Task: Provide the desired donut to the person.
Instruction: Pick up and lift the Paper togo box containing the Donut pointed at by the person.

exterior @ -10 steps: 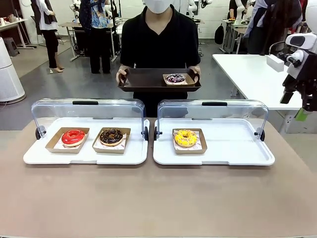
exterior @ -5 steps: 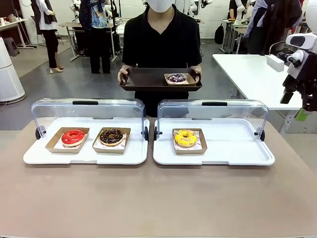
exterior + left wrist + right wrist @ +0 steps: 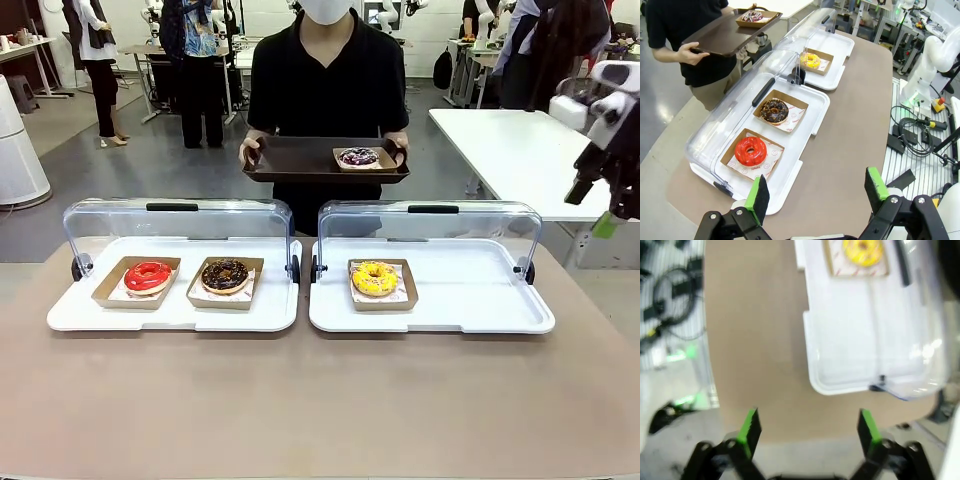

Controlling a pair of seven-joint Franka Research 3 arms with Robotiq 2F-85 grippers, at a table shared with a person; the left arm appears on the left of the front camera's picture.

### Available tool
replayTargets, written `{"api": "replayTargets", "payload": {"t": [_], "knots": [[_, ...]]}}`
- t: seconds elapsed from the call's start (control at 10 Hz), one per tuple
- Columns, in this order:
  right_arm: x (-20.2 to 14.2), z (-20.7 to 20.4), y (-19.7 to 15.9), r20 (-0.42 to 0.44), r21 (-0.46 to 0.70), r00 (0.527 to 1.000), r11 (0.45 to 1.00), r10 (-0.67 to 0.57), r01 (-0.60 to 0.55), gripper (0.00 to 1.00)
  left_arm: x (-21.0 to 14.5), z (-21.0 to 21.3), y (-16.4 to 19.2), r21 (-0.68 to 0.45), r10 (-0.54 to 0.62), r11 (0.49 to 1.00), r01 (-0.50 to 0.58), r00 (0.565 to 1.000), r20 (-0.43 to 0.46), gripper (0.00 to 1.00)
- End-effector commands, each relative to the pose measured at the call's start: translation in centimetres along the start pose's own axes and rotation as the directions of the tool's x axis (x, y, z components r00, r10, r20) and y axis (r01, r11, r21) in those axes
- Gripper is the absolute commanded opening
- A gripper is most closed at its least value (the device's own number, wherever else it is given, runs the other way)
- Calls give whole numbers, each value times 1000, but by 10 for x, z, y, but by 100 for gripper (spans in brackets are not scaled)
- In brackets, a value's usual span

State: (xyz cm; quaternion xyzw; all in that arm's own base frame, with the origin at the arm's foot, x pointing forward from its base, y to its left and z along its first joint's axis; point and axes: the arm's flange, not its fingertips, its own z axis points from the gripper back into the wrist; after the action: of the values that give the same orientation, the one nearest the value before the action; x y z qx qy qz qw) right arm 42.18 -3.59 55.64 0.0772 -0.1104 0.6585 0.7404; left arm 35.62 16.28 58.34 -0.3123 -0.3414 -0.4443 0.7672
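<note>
The person stands at the far side, both hands holding a brown tray that carries a purple-glazed donut in a cardboard holder. On the table, a red donut and a chocolate donut sit in the left display case, and a yellow donut in the right one. My left gripper hangs open high over the table's left end, well short of the red donut. My right gripper is open above the table's right edge, the yellow donut far ahead. The right arm is raised at the right.
Both display cases have their clear lids swung up at the back. Bare brown tabletop stretches in front of them. A white table stands at the back right. Cables and a robot base lie beside the table.
The person and the brown tray have shifted slightly to the right. My right arm has turned a little; its wrist view is blurred.
</note>
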Motion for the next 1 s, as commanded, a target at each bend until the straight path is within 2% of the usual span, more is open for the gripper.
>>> {"api": "replayTargets", "payload": {"t": [0.0, 0.2, 0.3, 0.4, 0.6, 0.7, 0.9], "knots": [[-45, 20, -29, 344, 56, 938, 998, -47, 30, 100, 0, 1, -1, -6, -10, 1000, 10, 1000, 18, 100], [-92, 34, -37, 526, 47, 849, 998, -51, 31, 100, 0, 1, -1, -6, -10, 1000, 10, 1000, 18, 100], [-122, 37, -40, 627, 67, 778, 998, -39, -4, 100, 0, 1, -1, -6, -10, 1000, 10, 1000, 18, 100], [-137, 37, -42, 666, 70, 745, 997, -38, -12, 100, 0, 1, -1, -6, -10, 1000, 10, 1000, 18, 100], [-180, 26, -42, 687, 79, 723, 997, -71, 23, 100, 0, 1, -1, -6, -10, 1000, 10, 1000, 18, 100], [-195, 21, -41, 725, 115, 683, 993, -87, 4, 100, 0, 1, -1, -6, -10, 1000, 10, 1000, 18, 100], [-209, 18, -37, 751, 117, 655, 993, -86, -4, 100, 0, 1, -1, -6, -10, 1000, 10, 1000, 18, 100]]}}
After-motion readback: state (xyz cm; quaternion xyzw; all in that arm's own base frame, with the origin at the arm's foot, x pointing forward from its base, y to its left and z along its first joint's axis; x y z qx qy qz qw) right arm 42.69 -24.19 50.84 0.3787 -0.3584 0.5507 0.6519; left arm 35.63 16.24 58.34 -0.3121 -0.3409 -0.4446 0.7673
